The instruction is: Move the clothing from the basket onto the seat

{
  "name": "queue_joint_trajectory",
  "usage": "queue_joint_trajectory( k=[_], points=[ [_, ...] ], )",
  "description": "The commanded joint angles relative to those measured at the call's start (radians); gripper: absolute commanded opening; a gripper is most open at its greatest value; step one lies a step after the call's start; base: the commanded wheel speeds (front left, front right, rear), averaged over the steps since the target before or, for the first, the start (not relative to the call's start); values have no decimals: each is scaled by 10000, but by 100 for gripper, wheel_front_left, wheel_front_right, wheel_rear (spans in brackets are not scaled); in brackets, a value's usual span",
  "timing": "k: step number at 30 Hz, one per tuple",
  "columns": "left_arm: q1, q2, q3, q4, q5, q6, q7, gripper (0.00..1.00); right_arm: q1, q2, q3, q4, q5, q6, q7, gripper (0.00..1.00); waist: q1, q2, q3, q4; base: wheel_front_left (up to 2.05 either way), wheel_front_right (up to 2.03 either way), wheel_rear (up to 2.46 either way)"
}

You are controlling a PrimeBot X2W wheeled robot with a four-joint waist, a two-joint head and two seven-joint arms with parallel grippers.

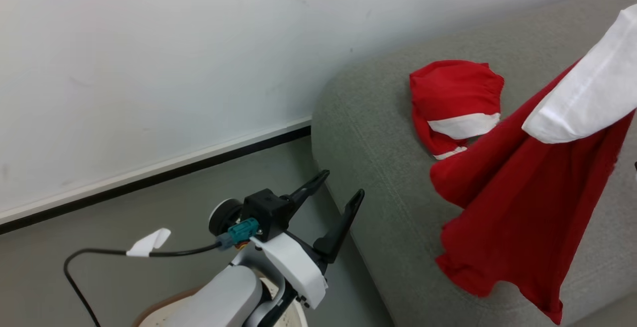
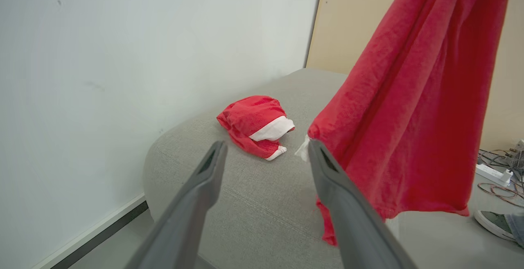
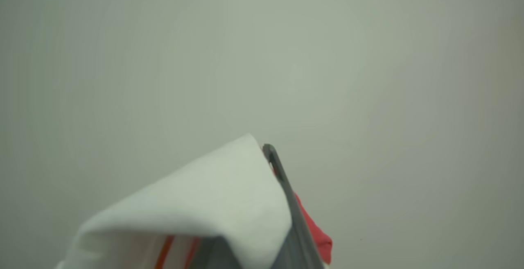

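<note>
The step in hand looks like the drop-off: the right claw [image 3: 262,158] is pinched shut on the white panel of the hanging garment [image 1: 517,207], which dangles at the right, over the near part of the seat [image 1: 378,133]. To do it well, I would carry the cloth farther in over the cushion, away from the rounded near edge, lower it until the hem pools and takes its own weight, and only then let go, so that nothing slides to the floor. Landing it beside the bunched garment [image 1: 455,105], not on top, keeps both easy to see. Whether the hem touches the cushion now I cannot tell. The left claw [image 1: 336,202] stands wide and empty at the near left, just off the seat's corner, above a sliver of the basket [image 1: 164,301]; it should stay clear. The hanging piece is bright red, limp and creased in long folds; the bunched one lies farther back, red with a white band.
</note>
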Motion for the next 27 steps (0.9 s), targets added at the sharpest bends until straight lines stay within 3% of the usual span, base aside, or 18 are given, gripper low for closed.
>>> queue_joint_trajectory(
  k=[1, 14, 27],
  points=[
    [-97, 54, -18, 18, 123, -23, -71, 100, 188, 22, -121, -113, -111, 2, 5, 0, 1, -1, 199, -265, 0, 0, 0],
    [-300, -40, -191, 175, 175, -76, -115, 100, 2, -144, -823, -632, 289, 2, 94, 0, 1, -1, 537, -427, 0, 0, 0],
    [-1255, 390, -243, -339, 623, -160, 158, 100, -2206, -1727, -1773, 200, 1008, 2, 770, 0, 1, -1, 2503, 496, 0, 0, 0]
  ],
)
